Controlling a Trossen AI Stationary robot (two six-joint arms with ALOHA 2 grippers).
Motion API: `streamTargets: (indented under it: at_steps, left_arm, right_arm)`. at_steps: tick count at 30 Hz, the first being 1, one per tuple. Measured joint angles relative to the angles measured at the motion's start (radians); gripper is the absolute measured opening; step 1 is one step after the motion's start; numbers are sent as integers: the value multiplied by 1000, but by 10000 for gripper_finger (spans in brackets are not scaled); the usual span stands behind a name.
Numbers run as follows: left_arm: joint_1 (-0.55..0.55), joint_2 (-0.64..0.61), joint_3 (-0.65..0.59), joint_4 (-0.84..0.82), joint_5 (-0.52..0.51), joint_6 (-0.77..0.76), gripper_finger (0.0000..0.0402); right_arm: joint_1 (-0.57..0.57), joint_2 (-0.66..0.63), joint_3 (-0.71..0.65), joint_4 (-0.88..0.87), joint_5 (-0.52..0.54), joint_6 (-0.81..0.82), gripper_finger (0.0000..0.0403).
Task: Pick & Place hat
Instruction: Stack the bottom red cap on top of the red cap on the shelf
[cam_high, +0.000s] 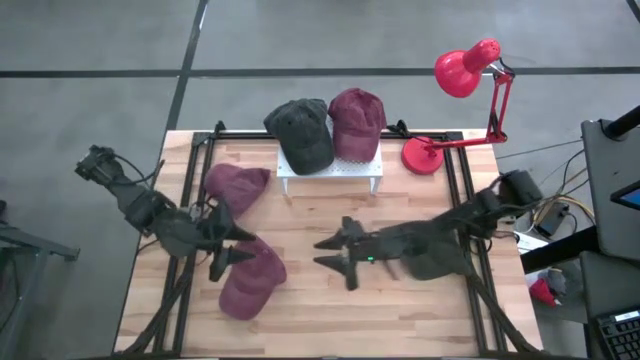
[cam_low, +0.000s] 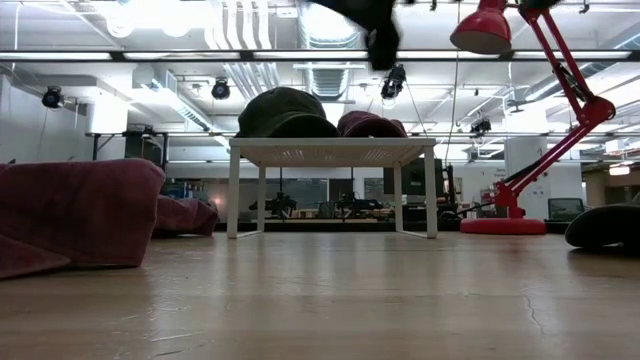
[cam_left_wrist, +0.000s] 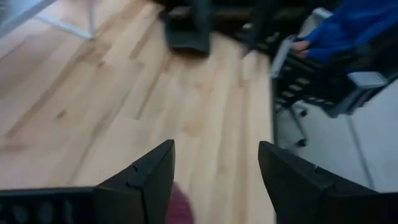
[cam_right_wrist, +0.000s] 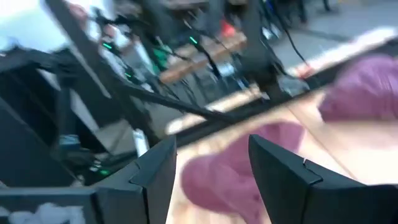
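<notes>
Two maroon hats lie on the table's left half, one near the front (cam_high: 252, 282) and one farther back (cam_high: 236, 187). In the low view they show as a large hat (cam_low: 75, 215) with a second (cam_low: 185, 215) behind it. A dark grey hat (cam_high: 301, 132) and a third maroon hat (cam_high: 356, 124) sit on a small white stand (cam_high: 330, 170). My left gripper (cam_high: 228, 240) hovers open between the two table hats, fingers pointing right. A sliver of maroon hat (cam_left_wrist: 180, 208) shows between its fingers. My right gripper (cam_high: 335, 253) hangs open over mid-table, pointing left at the near hat (cam_right_wrist: 230, 174).
A red desk lamp (cam_high: 465, 75) stands at the far right corner on its base (cam_high: 424, 156). Black frame rails (cam_high: 190, 190) run along the table's sides. Bare wood (cam_high: 400, 310) lies at the near right. A person in blue (cam_left_wrist: 348, 28) sits beyond the table.
</notes>
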Motion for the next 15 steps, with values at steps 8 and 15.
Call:
streamTargets:
  at_steps: [8,15]
  left_arm:
    - [-91,0,-3,32,-51,-26,224]
    - [-112,-16,8,41,-52,-70,223]
  right_arm:
    - [-101,243,380,-527,-173,148,194]
    - [-181,443,681,-716,-323,118,194]
